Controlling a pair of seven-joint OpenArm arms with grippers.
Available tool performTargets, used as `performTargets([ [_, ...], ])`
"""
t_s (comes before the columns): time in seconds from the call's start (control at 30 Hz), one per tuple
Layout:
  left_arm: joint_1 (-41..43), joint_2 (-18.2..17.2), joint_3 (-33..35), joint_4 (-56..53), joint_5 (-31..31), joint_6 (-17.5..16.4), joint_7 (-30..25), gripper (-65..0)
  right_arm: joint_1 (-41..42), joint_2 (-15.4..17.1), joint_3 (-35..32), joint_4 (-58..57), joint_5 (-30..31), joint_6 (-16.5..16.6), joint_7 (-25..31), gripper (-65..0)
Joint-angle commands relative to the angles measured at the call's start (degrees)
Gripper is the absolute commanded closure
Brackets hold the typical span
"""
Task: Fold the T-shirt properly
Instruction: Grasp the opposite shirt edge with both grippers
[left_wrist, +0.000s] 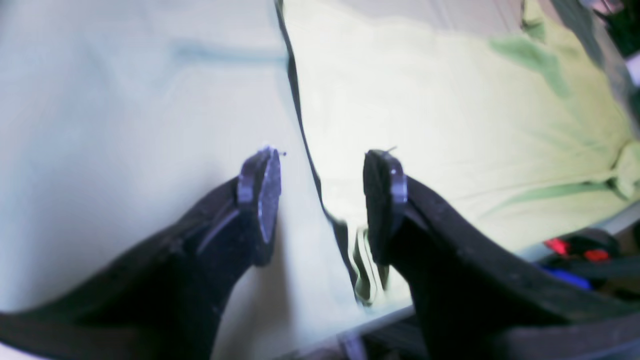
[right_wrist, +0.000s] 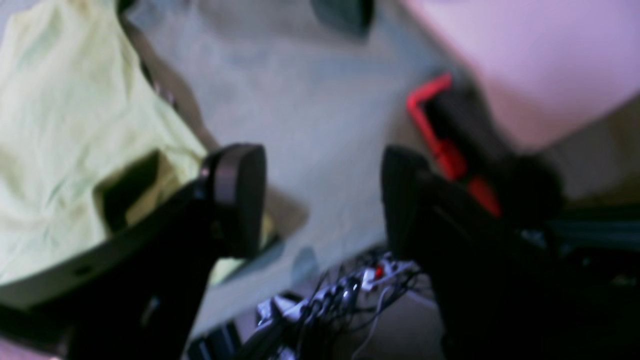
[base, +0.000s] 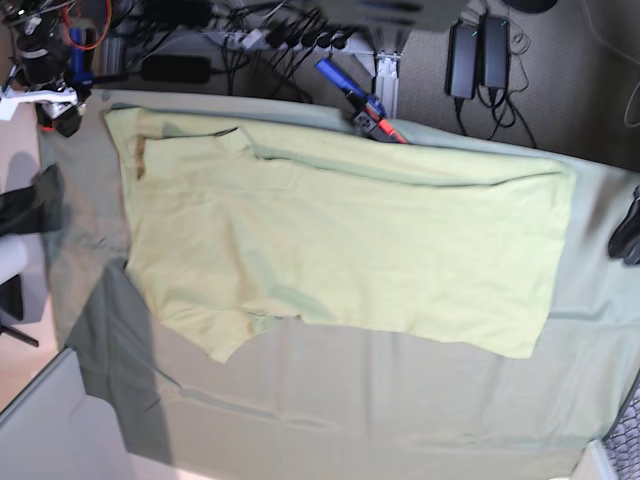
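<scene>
pale yellow-green t-shirt (base: 340, 240) spread flat on the cloth-covered surface (base: 330, 400), both pincers apart and holding nothing.

in the base view the t-shirt lies lengthwise across the middle of the grey-green table cloth (base: 420, 390), one sleeve reaching toward 7 o'clock, its far edge folded over in a long strip toward 12 o'clock. the left pincer (left_wrist: 322, 200) hangs with its jaws apart over the shirt's edge, where a dark seam line runs between them; nothing is clamped. the right pincer (right_wrist: 322, 200) stands with jaws apart over bare cloth, the shirt at its 9 o'clock; this view is blurred. a red-handled tool (base: 372, 112) lies just past the surface at 12 o'clock, among cables (base: 270, 35).
</scene>
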Motion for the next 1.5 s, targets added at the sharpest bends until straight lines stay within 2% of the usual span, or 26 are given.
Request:
performTargets([
  [0.0,-1.3,-1.2,0.0,1.2,0.5,-0.5,-2.8,-30.2,0.3,1.7,0.4,1.0,0.1,1.3,1.2,-36.5],
  [0.1,-6.7,-1.2,3.7,0.5,8.3,0.2,-6.9,-30.2,0.3,2.7,0.4,1.0,-0.6,1.3,1.3,-36.5],
  [0.23,-17.6,-1.2,13.5,-5.8,15.6,1.6,-11.0,-30.2,0.3,2.8,0.3,1.0,-0.6,1.3,1.3,-36.5],
  [0.43,-33.7,1.0,26.6,-23.7,19.6,1.6,-12.9,-30.2,0.3,2.8,-0.8,0.7,-1.7,1.3,1.3,-36.5],
  [0.63,-44.2,4.5,30.5,-38.2,22.3,1.6,-12.8,-30.2,0.3,2.8,-0.8,0.7,-1.7,1.3,1.3,-36.5],
  [0.73,-45.9,5.5,30.5,-40.8,24.3,2.3,-12.8,-30.2,0.3,2.8,-0.8,0.7,-1.4,1.3,1.3,-36.5],
  [1.07,-46.2,8.6,30.8,-41.1,33.7,12.7,-12.2,-29.8,0.3,2.8,-0.8,0.7,-0.3,1.3,1.3,-36.5],
  [1.2,-46.1,9.9,30.8,-41.2,33.3,12.9,-9.3,-29.8,0.3,2.8,-0.8,0.7,0.7,1.3,1.3,-36.5],
  [1.3,-46.2,10.2,30.8,-41.2,31.8,12.8,-9.2,-29.8,1.1,2.8,-0.8,0.7,0.7,1.3,1.2,-36.5],
  [1.43,-46.4,10.1,30.8,-41.2,24.8,6.6,-6.6,-29.8,1.2,2.8,-0.8,0.7,0.7,1.3,1.0,-36.5],
  [1.47,-46.4,10.3,30.8,-41.2,24.5,6.4,-5.8,-29.8,1.2,2.8,-0.8,0.7,0.7,1.3,1.0,-36.5],
])
